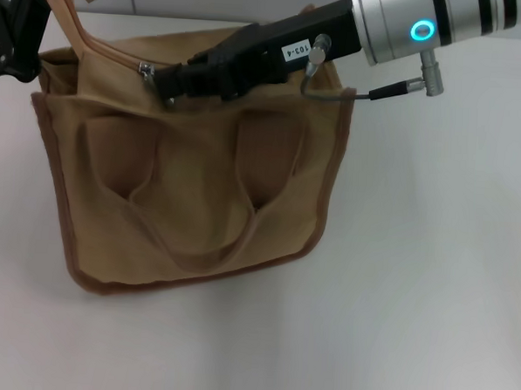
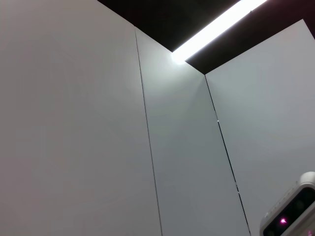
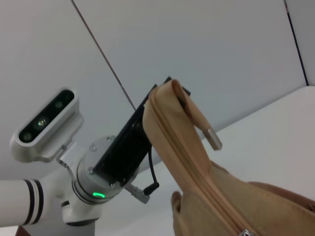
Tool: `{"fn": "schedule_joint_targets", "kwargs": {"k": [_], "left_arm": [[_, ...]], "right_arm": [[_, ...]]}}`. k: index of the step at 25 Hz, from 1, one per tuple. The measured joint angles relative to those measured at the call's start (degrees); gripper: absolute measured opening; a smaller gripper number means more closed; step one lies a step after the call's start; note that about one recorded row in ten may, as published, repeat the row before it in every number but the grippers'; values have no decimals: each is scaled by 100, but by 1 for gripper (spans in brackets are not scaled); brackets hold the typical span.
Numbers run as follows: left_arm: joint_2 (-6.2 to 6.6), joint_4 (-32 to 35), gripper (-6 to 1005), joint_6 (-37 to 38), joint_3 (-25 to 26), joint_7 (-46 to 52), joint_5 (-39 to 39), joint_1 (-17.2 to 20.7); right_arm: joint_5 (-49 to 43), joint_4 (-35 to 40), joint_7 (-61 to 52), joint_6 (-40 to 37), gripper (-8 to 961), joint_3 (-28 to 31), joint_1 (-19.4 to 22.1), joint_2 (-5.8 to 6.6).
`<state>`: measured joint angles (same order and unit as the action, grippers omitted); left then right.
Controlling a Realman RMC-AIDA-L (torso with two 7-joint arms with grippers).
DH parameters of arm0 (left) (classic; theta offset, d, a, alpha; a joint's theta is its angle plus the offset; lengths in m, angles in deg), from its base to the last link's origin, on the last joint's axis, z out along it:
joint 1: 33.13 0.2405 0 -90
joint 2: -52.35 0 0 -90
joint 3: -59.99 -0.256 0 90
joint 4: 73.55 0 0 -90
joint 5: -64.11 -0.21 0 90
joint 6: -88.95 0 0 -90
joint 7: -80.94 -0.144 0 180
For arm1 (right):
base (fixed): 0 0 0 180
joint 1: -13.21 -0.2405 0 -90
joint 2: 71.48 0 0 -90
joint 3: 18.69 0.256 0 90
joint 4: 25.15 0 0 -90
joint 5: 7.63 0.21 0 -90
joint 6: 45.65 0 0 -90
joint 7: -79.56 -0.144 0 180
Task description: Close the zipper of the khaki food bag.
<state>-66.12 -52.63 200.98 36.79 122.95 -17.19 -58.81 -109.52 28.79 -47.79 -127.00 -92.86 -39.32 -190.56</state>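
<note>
The khaki food bag (image 1: pixel 190 200) lies on the white table with its two pockets and looped handle facing up. My right gripper (image 1: pixel 161 83) reaches across the bag's top edge from the right and is closing at the silver pull tab (image 1: pixel 146 68) of the zipper (image 3: pixel 197 182), near the bag's left end. My left gripper (image 1: pixel 11 33) is at the far left and holds the bag's tan end strip (image 3: pixel 170 113) lifted above the table. The right wrist view shows that strip and the left gripper (image 3: pixel 162 98) behind it. The left wrist view shows no part of the bag.
The white table (image 1: pixel 431 283) stretches to the right and front of the bag. Grey wall panels (image 2: pixel 98 123) stand behind. A white camera housing (image 2: pixel 295 211) shows in a corner of the left wrist view. A cable (image 1: pixel 353 95) hangs from my right wrist.
</note>
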Motion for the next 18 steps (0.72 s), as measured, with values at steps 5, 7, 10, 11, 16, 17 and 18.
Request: {"fn": "schedule_joint_targets", "kwargs": {"k": [5,7,10,11,16,17,18], "left_arm": [[0,0,27,13,0,2,1,1],[0,-1,27,15,0,5,4,1],[0,0,27,14,0,5,7,2],[-1,-1,27,9,0,4,8,1],[0,-1,27,-13,0,-24,15,1],[0,-1,27,-13,0,-24,15,1],[0,0,27,-12,0,-24,17,1]], "right_arm": [[-24,-21,-79,-152,21,60,-75,12],[-39,-24,-88,-182,10,56,-87,10],[-55,21,-40,-184,-1,49,-51,3],[-87,105,29,-177,-1,53,21,-2],[-255,255,67,-121,-1,105,159,-13],[-255,255,67,-121,-1,105,159,-13],[-255,251,70,-99,-1,157,168,-13]]}}
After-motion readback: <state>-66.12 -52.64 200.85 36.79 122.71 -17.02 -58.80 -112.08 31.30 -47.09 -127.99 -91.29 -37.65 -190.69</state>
